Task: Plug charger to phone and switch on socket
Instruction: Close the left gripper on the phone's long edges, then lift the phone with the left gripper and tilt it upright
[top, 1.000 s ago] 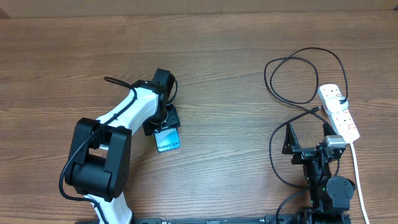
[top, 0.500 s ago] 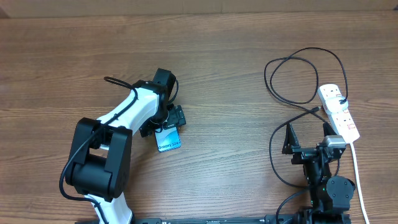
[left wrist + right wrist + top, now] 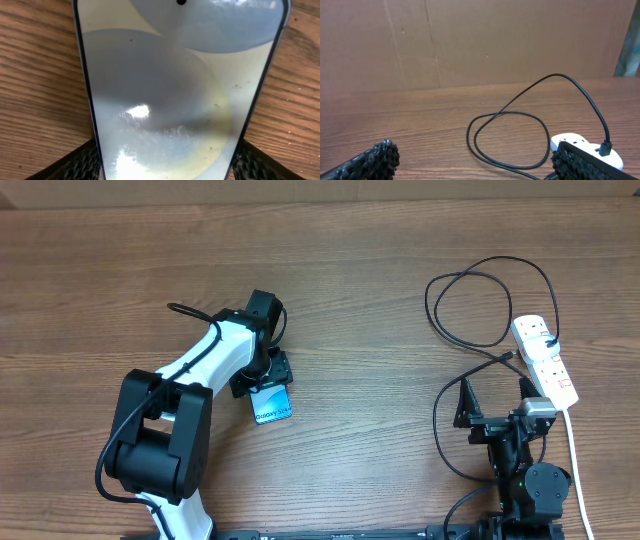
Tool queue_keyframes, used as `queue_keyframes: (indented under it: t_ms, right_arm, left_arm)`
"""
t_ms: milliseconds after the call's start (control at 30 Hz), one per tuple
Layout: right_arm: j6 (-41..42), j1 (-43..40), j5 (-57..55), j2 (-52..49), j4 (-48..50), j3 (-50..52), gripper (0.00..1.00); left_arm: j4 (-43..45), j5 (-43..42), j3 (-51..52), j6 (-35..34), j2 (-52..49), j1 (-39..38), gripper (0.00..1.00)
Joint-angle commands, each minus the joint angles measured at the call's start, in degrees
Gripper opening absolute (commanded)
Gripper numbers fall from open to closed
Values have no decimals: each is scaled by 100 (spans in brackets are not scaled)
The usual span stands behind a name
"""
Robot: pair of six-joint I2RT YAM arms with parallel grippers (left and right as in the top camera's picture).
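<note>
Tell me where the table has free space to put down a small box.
The wide middle, between the phone and the cable loops, is bare; so is the far left corner. It is crowded on the right, around the cable, the power strip and the right gripper.

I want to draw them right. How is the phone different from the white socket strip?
The phone has a blue screen and black frame; the socket strip is white with red switches. The left gripper holds the phone; nothing holds the strip. The black cable plugs into the strip, but no cable reaches the phone. Both lie flat on the wooden table.
</note>
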State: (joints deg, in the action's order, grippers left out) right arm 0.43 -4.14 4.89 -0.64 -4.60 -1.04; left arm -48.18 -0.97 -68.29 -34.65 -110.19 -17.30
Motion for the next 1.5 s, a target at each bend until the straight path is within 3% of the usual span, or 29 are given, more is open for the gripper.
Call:
queue_keyframes:
  t_ms: [0, 167, 433, 1033, 1467]
  right_arm:
    - [24, -22, -55, 26, 17, 59, 100]
    - [24, -22, -55, 26, 17, 59, 100]
    - [24, -22, -55, 26, 17, 59, 100]
    - [24, -22, -55, 26, 17, 59, 100]
    - [24, -22, -55, 26, 17, 59, 100]
  left_arm:
    - [-22, -50, 225, 42, -313, -52, 64]
    - [-44, -52, 225, 44, -313, -52, 57]
    - [-177, -52, 111, 44, -310, -24, 53]
    - [-1091, -66, -872, 142, -310, -24, 51]
    - [-1998, -1038, -1403, 496, -310, -24, 50]
